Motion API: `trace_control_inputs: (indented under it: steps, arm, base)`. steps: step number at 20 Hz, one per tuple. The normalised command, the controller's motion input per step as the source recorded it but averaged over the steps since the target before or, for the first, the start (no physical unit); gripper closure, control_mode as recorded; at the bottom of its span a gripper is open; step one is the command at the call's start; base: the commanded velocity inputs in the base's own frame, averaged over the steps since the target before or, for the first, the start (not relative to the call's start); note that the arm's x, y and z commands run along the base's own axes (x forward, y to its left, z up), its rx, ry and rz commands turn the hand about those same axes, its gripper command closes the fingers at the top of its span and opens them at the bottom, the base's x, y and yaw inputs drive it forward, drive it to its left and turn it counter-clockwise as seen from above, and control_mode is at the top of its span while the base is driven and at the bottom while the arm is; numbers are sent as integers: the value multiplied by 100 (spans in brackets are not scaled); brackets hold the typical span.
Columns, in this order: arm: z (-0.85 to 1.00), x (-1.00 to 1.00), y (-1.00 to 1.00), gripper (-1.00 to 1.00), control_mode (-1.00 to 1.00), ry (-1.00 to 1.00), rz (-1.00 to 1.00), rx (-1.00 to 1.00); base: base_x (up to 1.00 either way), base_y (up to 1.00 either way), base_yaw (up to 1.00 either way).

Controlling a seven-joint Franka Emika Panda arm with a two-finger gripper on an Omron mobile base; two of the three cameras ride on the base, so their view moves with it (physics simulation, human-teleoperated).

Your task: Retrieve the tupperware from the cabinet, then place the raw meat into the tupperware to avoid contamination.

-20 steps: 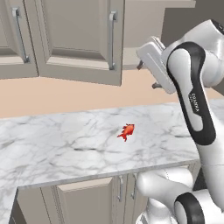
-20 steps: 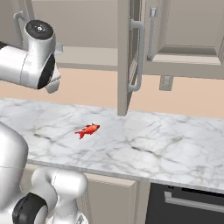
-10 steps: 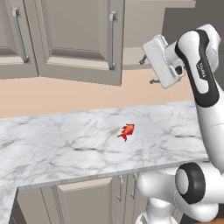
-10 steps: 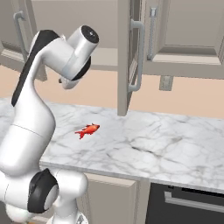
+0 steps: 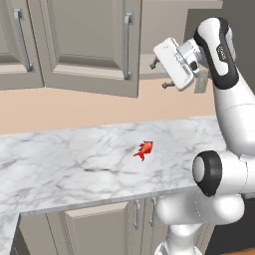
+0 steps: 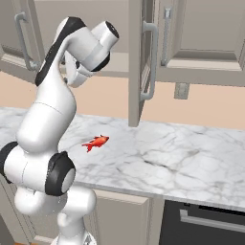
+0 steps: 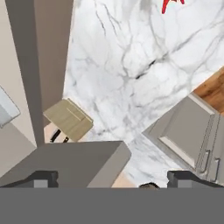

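The raw meat is a small red-orange fish shape lying on the marble counter; it also shows in the right base view and at the top of the hand view. My gripper hangs high above the counter, right of the cabinet's open door, open with nothing between its fingers. In the hand view the gripper looks down past the door's edge. A pale translucent corner at that view's left edge may be the tupperware; the rest of it is hidden.
The open cabinet door sticks out over the counter, its bar handle facing right. A small beige block sits on the wall below the cabinet. Base cabinet doors run under the counter, and a dark oven front is at lower right.
The arm has straightened upward and carried the hand up towards the open cabinet. The jaws stayed wide apart. The raw meat has not moved.
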Motion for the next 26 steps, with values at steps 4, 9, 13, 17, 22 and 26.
trace_control_inputs:
  steps: [4, 9, 13, 17, 22, 26]
  arm:
    - [0, 22, 22, -100, -100, 14, 5, 11]
    - [-7, 0, 46, -100, -100, 11, 0, 15]
    - [-4, 0, 49, -100, -100, 16, 5, 7]
    - [-12, 0, 56, -100, -100, 19, 13, 0]
    - [-10, -16, 63, -100, -100, 21, 17, 0]
    - [-8, -50, 69, -100, -100, 22, 18, 0]
  base:
    - [0, 0, 0]
    - [0, 0, 0]
    - [0, 0, 0]
    - [0, 0, 0]
    - [0, 0, 0]
    - [0, 0, 0]
